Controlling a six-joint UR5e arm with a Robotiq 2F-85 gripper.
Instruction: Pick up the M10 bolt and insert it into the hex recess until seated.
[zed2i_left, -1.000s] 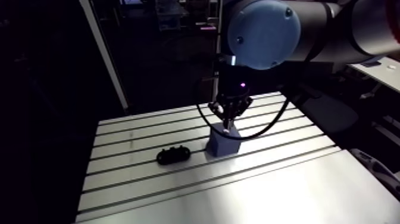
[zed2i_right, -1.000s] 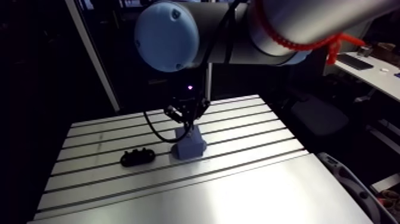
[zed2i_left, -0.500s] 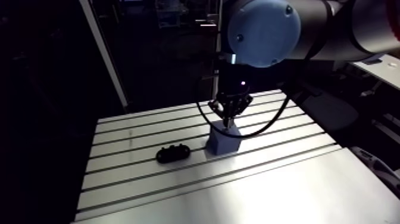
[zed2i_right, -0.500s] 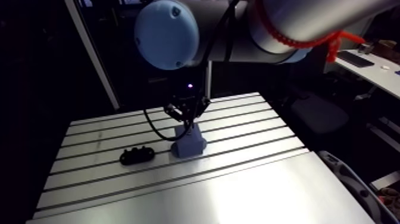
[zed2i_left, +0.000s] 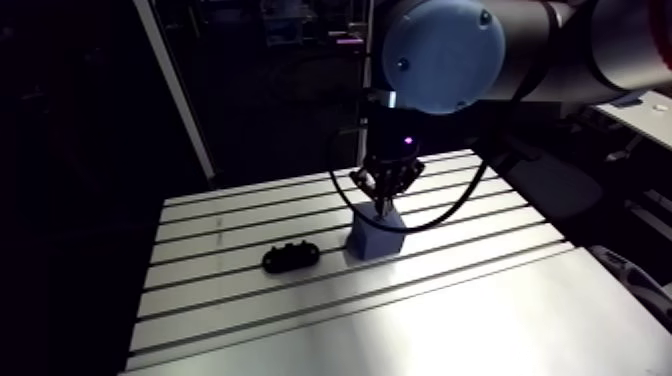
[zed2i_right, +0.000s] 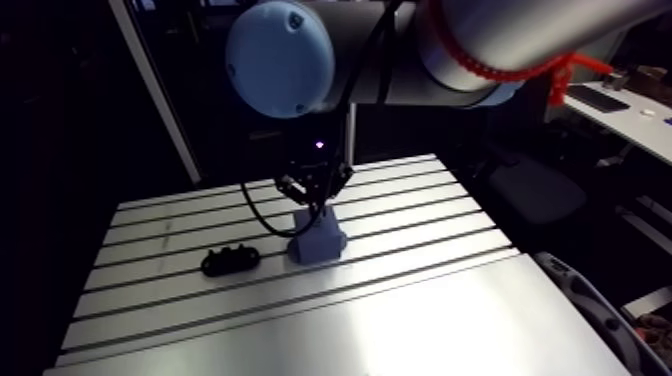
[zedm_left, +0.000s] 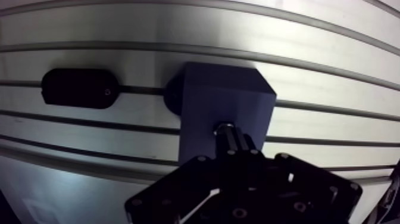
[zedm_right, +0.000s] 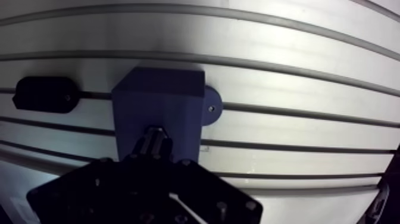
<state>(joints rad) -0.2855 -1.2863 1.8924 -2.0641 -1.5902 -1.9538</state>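
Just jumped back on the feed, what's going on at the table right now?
The arm's gripper is shut on the M10 bolt and holds it upright at the top face of the blue block, which sits on the slotted table. The bolt's lower end meets the block, but how far it has gone in cannot be seen. A black oblong part lies on the table beside the block, clear of the gripper.

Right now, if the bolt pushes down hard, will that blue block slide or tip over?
The blue block looks solid and wide-based on the table, so tipping seems unlikely. A side tab with what looks like a screw sits over a slot, so it is likely fastened and should not slide. The gripper holds the bolt at its top.
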